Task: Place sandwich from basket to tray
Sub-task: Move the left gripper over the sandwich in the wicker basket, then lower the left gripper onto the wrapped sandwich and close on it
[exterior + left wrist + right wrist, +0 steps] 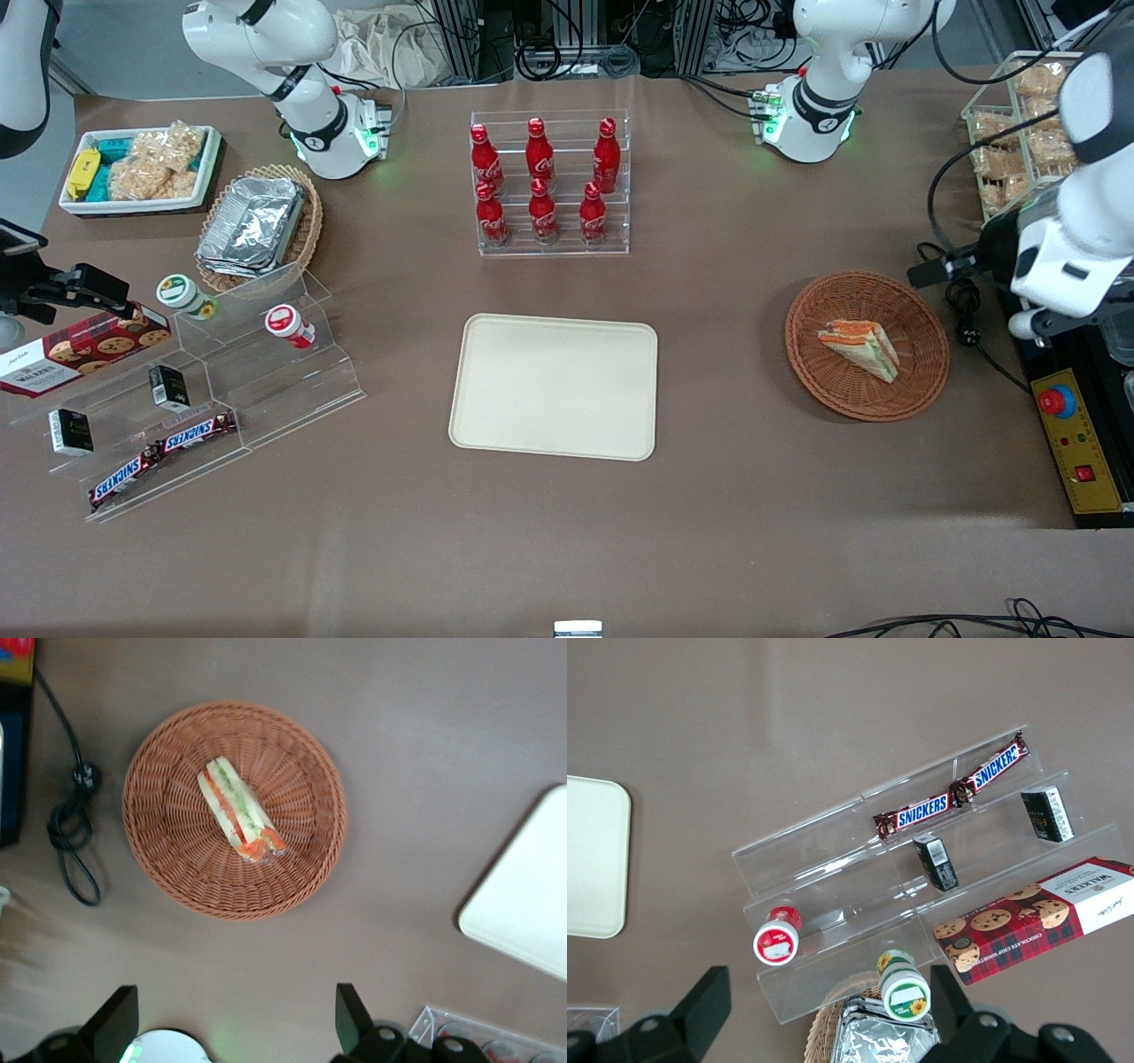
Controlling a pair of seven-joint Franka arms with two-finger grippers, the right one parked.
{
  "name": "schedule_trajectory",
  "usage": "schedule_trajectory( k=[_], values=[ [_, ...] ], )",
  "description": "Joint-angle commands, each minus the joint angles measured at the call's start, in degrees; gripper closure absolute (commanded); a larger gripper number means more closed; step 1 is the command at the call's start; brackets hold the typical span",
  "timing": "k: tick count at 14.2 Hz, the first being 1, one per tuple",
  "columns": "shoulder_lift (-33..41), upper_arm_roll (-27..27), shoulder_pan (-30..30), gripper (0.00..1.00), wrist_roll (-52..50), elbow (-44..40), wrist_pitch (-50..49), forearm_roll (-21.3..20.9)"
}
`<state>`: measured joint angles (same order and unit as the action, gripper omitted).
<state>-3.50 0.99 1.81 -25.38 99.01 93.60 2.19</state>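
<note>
The sandwich [858, 347] [239, 811], a pale wedge with orange, red and green layers, lies in the round reddish-brown wicker basket [833, 385] [168, 815]. The cream tray [554, 385] [532, 895] lies flat at the table's middle with nothing on it, well apart from the basket. My gripper [232, 1020] hangs high above the bare table beside the basket, toward the working arm's end. It is open, its two dark fingers [350, 1014] wide apart with nothing between them. The arm's white wrist [1059, 266] shows in the front view.
A black cable [970, 310] and a control box with a red button [1059, 403] lie beside the basket. A clear rack of red cola bottles [549, 182] stands farther from the camera than the tray. An acrylic snack stand [195, 381] sits toward the parked arm's end.
</note>
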Motion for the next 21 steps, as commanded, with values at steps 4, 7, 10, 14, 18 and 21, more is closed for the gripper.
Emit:
schedule_trajectory(
  k=[4,7,10,14,18,21],
  values=[
    [1.4,0.2,-0.3,0.0,-16.3,18.7,22.6,-0.9],
    [0.6,0.0,-0.4,0.0,-21.7,27.5,35.2,-1.0],
    [-3.1,-0.1,-1.4,0.0,-23.7,28.5,37.4,-1.0],
    [-8.0,-1.8,-1.4,0.0,-25.8,28.7,42.3,-1.4],
    [-12.1,-2.5,-1.4,0.01,-26.7,28.5,46.6,-1.4],
    [-12.6,-2.5,-1.4,0.71,-26.7,28.4,46.9,-1.4]
  ],
)
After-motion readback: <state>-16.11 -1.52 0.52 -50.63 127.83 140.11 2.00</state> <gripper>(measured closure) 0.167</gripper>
